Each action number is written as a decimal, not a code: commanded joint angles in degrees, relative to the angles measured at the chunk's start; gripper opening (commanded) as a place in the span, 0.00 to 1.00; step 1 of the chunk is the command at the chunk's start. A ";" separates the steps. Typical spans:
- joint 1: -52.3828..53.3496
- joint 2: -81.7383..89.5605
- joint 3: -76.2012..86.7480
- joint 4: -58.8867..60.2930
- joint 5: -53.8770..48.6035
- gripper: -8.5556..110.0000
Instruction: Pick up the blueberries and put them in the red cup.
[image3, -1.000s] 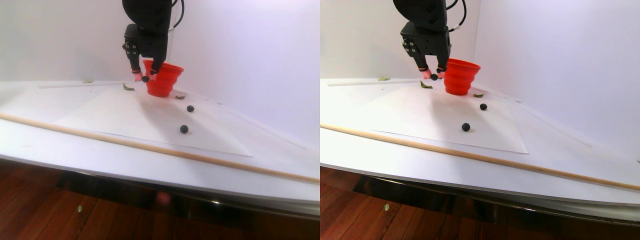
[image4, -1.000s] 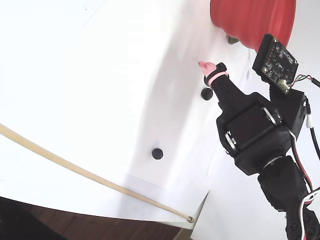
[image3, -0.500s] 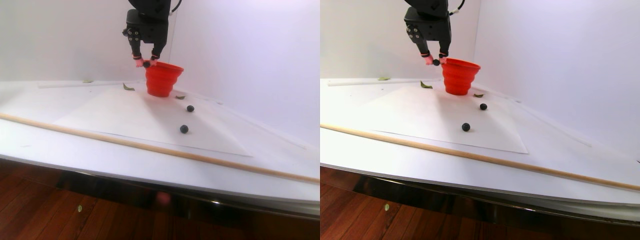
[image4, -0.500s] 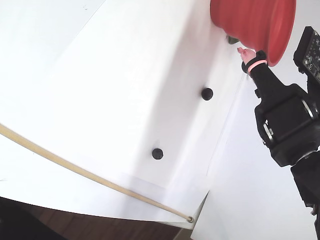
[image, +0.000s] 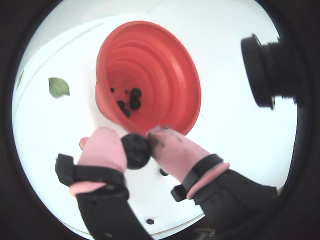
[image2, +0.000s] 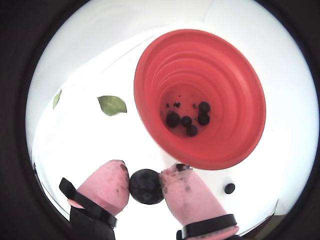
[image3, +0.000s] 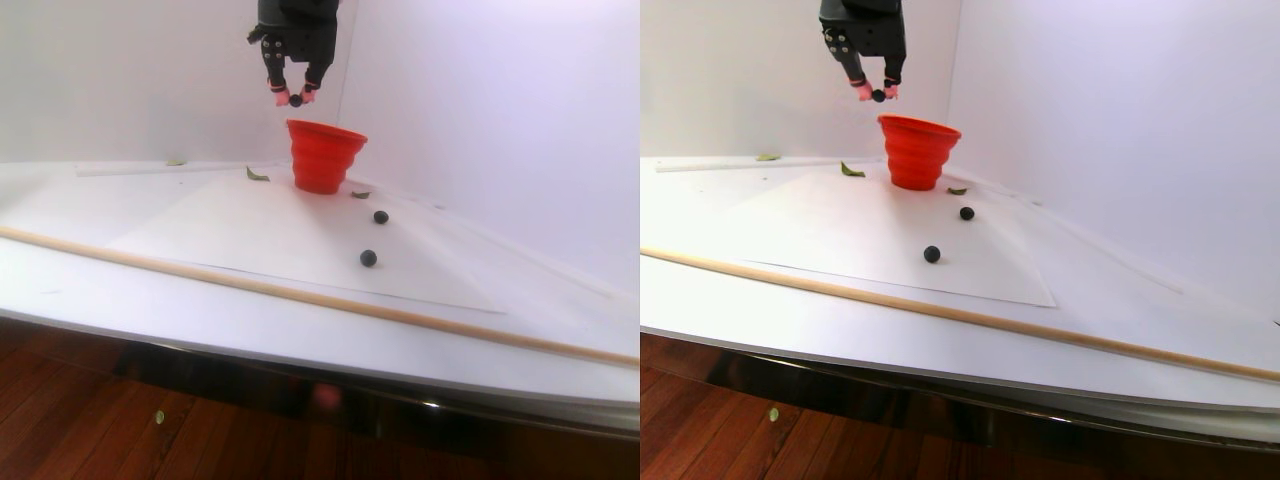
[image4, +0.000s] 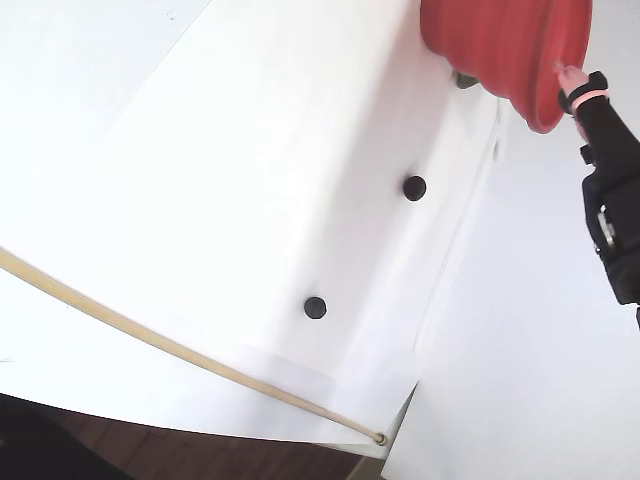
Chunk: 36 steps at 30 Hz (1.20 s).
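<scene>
My gripper (image2: 145, 181) is shut on one blueberry (image2: 145, 187), a round blue-black ball pinched between the pink fingertips (image2: 109, 182). In the stereo pair view the gripper (image3: 295, 97) hangs in the air a little above the left rim of the red cup (image3: 322, 158). Both wrist views look down into the ribbed red cup (image: 150, 60), where several blueberries (image2: 186, 121) lie on the bottom. Two more blueberries (image3: 381, 217) (image3: 368, 258) rest on the white paper in front of the cup, and appear as blueberries (image4: 414, 187) (image4: 315, 307) in the fixed view.
A long wooden stick (image3: 300, 296) lies across the table near its front edge. Small green leaves (image2: 112, 105) (image3: 257, 175) lie beside the cup. White walls close in behind and to the right of the cup.
The gripper has risen with the blueberry from beside the cup to above the cup's rim. The two loose blueberries and the cup have not moved.
</scene>
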 joint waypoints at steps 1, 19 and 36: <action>2.55 4.48 -8.44 0.18 -0.53 0.17; 7.12 -4.92 -13.97 -3.43 -0.44 0.17; 8.61 -6.50 -14.59 -5.01 2.11 0.22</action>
